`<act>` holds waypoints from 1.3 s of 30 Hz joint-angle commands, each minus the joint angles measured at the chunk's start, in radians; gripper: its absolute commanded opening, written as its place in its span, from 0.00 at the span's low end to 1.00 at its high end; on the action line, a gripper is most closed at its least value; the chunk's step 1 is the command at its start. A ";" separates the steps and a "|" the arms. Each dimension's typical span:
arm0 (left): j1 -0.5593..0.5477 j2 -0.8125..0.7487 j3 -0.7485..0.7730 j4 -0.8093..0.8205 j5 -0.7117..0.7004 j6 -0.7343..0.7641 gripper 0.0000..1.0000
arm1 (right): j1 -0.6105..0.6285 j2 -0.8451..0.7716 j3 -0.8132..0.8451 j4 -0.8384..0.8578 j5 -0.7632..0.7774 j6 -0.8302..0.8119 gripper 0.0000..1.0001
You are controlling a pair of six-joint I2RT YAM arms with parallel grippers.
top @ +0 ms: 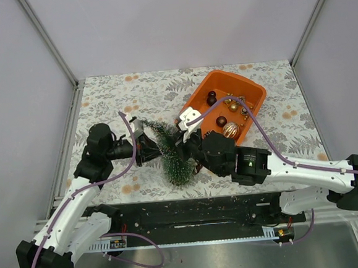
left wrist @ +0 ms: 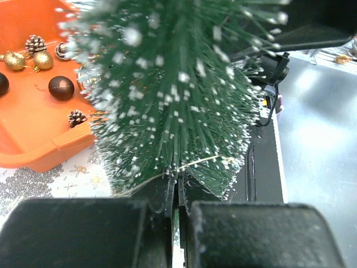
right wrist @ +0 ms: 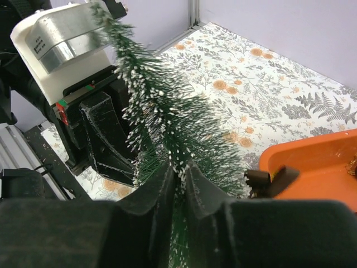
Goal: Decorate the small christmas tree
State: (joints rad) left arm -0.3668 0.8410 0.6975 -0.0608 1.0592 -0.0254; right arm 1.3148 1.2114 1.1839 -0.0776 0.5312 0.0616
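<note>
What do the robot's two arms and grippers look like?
Both arms, left arm and right arm, have white links with bulky black joints, each trailed by a purple cable. The left gripper and right gripper are black and blocky; the left carries a white-and-silver housing.

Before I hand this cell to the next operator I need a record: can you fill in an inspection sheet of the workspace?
Surface: table with a leaf-print cover, lying flat.
Job's things: small christmas tree tilted between both arms, tip toward the far left; whether it touches the table cannot be told. Orange tub at far right holds baubles and pine cones.
Clutter: nothing seen.
Claws: left claw shut, tips in the tree's bristles; right claw closed narrowly on the tree's bristles.
Cables: right arm's purple cable loops over the tub; left arm's purple cable arcs beside the tree.
Surroundings: pale walls, metal frame posts.
</note>
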 commanded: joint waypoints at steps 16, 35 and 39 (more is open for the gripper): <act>0.043 -0.065 -0.033 0.056 0.196 0.228 0.00 | -0.047 -0.268 -0.021 -0.037 0.283 -0.082 0.99; 0.051 -0.036 0.002 0.096 0.278 0.344 0.00 | -0.894 0.367 0.139 -0.478 -0.243 0.583 0.99; 0.051 -0.057 -0.032 0.111 0.285 0.344 0.00 | -0.969 0.382 0.089 -0.449 -0.230 0.577 1.00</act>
State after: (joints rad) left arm -0.3214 0.8219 0.6884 0.0021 1.2831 0.2783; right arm 0.4156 1.6321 1.2678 -0.5266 0.2707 0.5930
